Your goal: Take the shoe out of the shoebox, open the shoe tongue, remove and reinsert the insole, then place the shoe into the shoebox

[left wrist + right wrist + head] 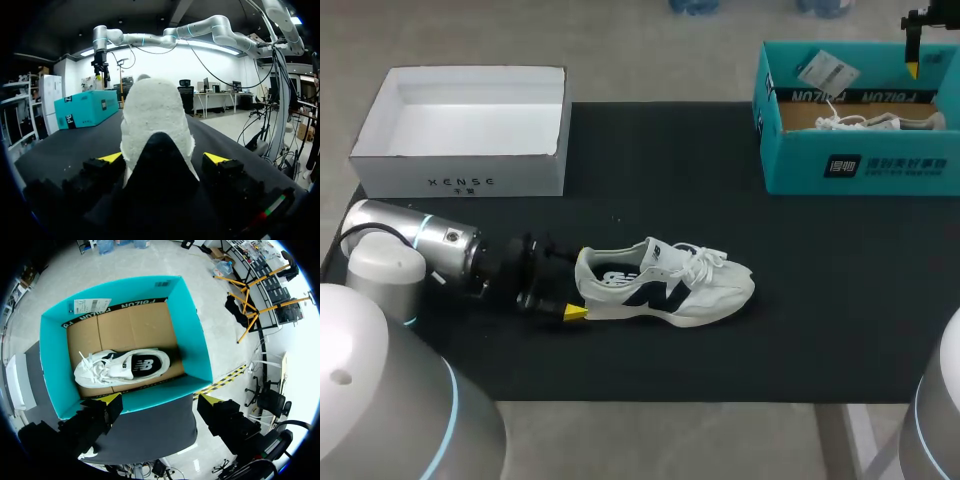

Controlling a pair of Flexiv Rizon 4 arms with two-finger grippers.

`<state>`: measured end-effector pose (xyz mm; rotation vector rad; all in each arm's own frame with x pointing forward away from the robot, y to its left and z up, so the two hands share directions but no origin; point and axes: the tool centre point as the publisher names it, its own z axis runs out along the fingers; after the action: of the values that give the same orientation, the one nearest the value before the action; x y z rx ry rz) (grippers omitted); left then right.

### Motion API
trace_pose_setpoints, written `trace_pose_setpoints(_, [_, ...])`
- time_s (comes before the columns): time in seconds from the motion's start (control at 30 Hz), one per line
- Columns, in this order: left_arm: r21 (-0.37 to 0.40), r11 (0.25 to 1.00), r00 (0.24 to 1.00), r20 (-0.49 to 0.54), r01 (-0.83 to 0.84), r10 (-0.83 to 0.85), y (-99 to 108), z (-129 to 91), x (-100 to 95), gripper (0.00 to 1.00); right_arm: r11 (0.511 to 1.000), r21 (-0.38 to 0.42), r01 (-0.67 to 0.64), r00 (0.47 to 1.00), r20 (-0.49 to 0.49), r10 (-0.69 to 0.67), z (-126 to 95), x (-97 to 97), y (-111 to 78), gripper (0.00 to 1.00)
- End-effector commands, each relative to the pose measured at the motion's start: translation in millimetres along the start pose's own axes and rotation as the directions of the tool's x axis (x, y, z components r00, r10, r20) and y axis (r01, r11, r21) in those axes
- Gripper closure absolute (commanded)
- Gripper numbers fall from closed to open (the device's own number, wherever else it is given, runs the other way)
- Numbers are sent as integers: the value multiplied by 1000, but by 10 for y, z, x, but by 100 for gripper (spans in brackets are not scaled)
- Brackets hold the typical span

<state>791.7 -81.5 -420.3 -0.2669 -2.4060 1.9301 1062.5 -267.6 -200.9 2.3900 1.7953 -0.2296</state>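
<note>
A white sneaker with a dark logo [665,285] lies on its sole mid-table, toe pointing right. My left gripper [576,288] is at its heel and open. In the left wrist view the fuzzy white heel [157,115] stands between the two yellow fingertips [111,157], and I see no squeeze on it. The teal shoebox [860,165] sits at the back right with a second white sneaker [880,122] inside. My right gripper [913,68] hangs open high above that box. From the right wrist view the boxed sneaker [122,367] lies below the gripper [160,400] on brown cardboard.
A white box [470,175] stands open at the back left. A paper tag [827,72] lies in the teal box's far corner. The black mat [800,330] covers the table around the sneaker.
</note>
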Motion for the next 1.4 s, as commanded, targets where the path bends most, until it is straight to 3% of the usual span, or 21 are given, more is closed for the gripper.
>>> trace_pose_setpoints(0.03, [-12, 1000, 1000, 18, -2, 2, -7, 68, 48, 0, 1000, -1, -1, 1000, -1, 1, -1, -3, -3, 0])
trace_pose_setpoints(0.6, [-72, 997, 997, 77, 17, -11, 53, 155, -11, 0, 1000, -1, -1, 1000, -1, 1, -1, -3, -3, 0])
trace_pose_setpoints(0.63, [-75, 997, 997, 76, 18, -12, 58, 163, -16, 78, 1000, -1, -1, 1000, -1, 1, -1, -3, -3, 0])
trace_pose_setpoints(0.67, [-85, 996, 997, 80, 19, -12, 65, 165, -19, 100, 1000, -1, -1, 1000, -1, 1, -1, -3, -3, 0])
trace_pose_setpoints(1.4, [-103, 995, 996, 84, 19, -10, 89, 175, -26, 100, 1000, -1, -1, 1000, -1, 1, -1, -3, -3, 0])
